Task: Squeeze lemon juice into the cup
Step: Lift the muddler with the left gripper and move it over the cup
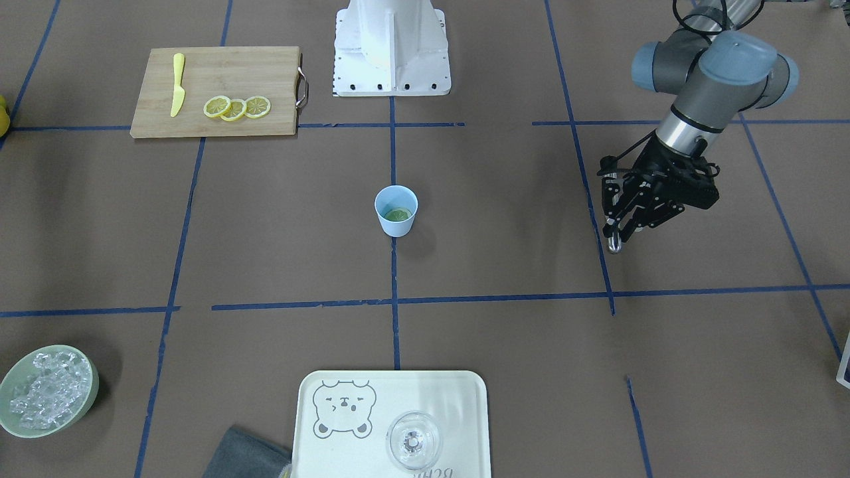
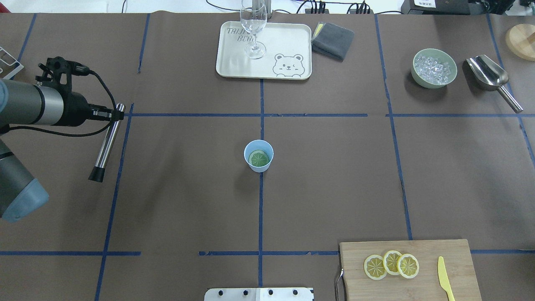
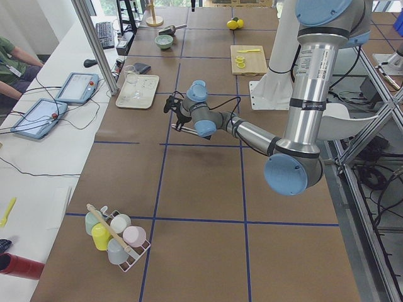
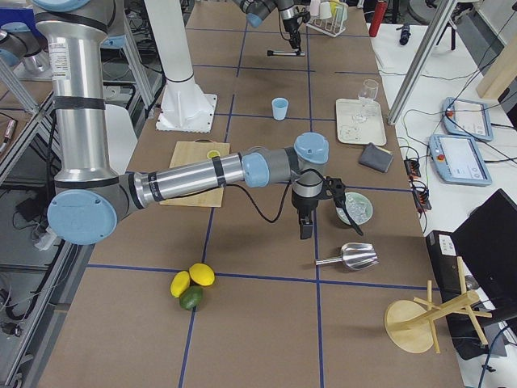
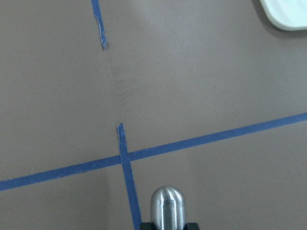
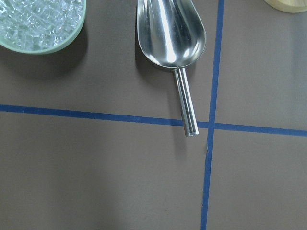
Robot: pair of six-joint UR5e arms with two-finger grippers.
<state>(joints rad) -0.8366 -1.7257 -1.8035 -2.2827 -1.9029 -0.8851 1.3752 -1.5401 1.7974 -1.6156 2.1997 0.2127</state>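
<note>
The lemon point(image 2: 259, 158) lay inside the cup point(image 2: 259, 169) at mid-table. Overhead, the left gripper point(image 2: 111, 113) clenched a rod point(image 2: 106, 144) by its top; the front view foreshortened it. The right gripper point(image 4: 305, 229) showed only from the side, near the scoop point(image 6: 171, 33), and I could not tell its jaws' state.

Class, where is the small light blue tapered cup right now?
Overhead view: the cup stands mid-table on the central blue tape line, lemon slice inside.

Overhead from rear, front-facing opposite, both steep, sharing cup point(image 2: 258, 155) mid-frame; end cameras oblique, far; wrist cameras close, straight down.
</note>
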